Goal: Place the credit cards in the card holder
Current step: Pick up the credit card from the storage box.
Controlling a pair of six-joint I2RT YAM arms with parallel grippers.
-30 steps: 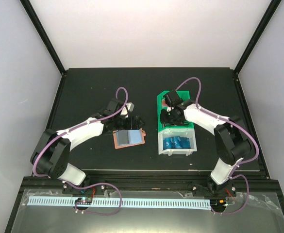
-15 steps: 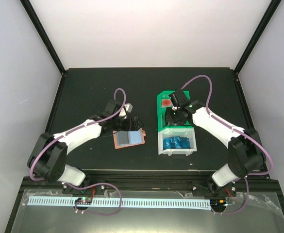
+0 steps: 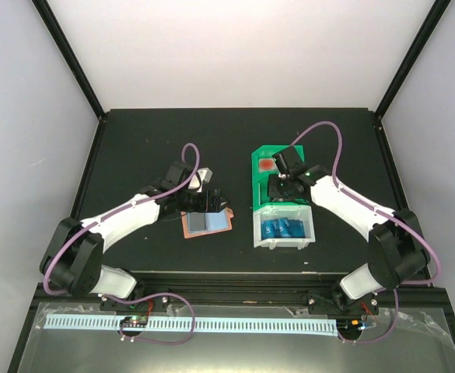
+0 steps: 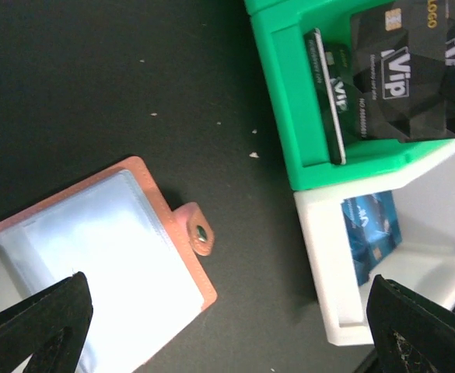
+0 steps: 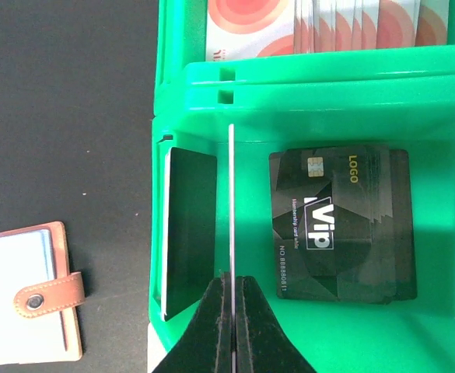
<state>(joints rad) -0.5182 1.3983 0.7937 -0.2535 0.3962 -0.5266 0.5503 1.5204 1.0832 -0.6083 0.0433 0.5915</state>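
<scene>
The black bench (image 3: 134, 148) carries everything. The left arm (image 3: 126, 214) reaches forward and inward, elbow low. Its gripper (image 3: 208, 203) hangs over the far edge of the wallet (image 3: 206, 222) with its fingers (image 4: 33, 326) spread wide and holding nothing. The right arm (image 3: 348, 206) bends in from the right side and its gripper (image 3: 280, 189) points down into the green bin (image 3: 260, 167). The white bin (image 3: 260, 233) sits against that bin's near end.

The salmon-pink wallet lies open and flat on the bench, just left of the bins. Its long axis runs roughly left to right, slightly tilted, and its snap tab (image 4: 198, 233) points toward the bins.

The right fingers (image 5: 215, 311) are clenched on an upright card (image 5: 232, 202). This card is seen only as a pale edge, its long axis running toward the bin's far divider. It stands between a black card (image 5: 188, 233) leaning on the left wall and a flat stack of black cards (image 5: 340, 225). Red-and-white cards (image 5: 328, 23) fill the far compartment. The blue credit cards (image 3: 285, 228) lie in the white bin; their orientation cannot be made out.
</scene>
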